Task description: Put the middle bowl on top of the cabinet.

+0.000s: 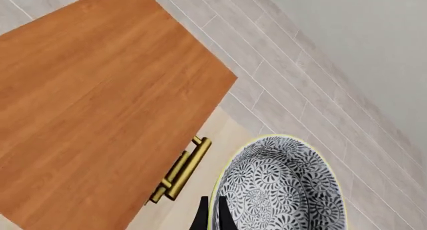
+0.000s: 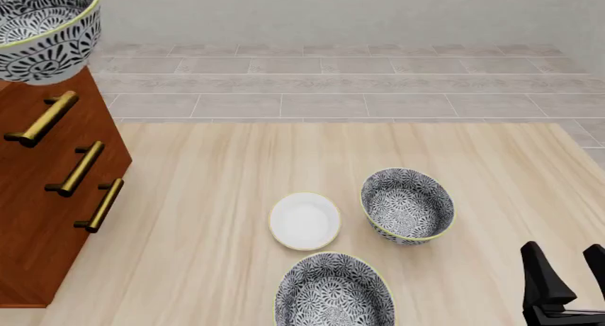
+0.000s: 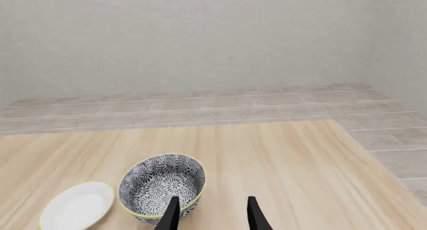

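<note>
Pale desk [image 2: 236, 198], cabinet [image 2: 38, 220] cropped at left edge; middle bowl [image 2: 42, 28] half cut off, left fingers [image 1: 212, 216] pinching rim; right fingers [image 2: 565, 280] spread, empty.

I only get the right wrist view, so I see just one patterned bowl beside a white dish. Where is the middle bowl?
Observer: In the front view, the middle bowl is up at the cabinet's top edge, far left.
Operator: Has it been let go?
Observer: No. The left wrist view shows the left gripper pinching its rim.
Operator: Is there any other bowl I can't see?
Observer: Yes, a third bowl sits at the near edge of the table.
</note>
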Motion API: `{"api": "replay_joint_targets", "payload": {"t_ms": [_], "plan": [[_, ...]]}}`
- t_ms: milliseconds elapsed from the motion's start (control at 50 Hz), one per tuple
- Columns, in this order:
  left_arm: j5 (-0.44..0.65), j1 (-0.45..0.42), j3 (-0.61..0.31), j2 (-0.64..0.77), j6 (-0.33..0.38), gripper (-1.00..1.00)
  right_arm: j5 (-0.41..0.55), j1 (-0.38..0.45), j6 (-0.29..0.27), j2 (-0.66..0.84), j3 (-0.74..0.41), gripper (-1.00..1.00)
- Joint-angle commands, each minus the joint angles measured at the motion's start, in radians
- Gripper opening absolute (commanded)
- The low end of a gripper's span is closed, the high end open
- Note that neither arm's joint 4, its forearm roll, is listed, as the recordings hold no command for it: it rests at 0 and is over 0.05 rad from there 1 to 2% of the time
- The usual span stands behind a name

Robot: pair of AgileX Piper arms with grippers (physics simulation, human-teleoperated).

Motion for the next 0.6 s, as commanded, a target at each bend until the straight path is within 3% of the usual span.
{"api": "replay_joint_targets", "payload": {"t_ms": [20, 600], "plan": [[0.027, 0.089, -0.094, 0.032, 0.030, -1.00, -0.001, 0.000, 0.002, 0.003, -0.002, 1.00], [0.050, 0.234, -0.146, 0.106, 0.043, -1.00, 0.000, -0.001, 0.003, 0.000, 0.000, 1.00]]}}
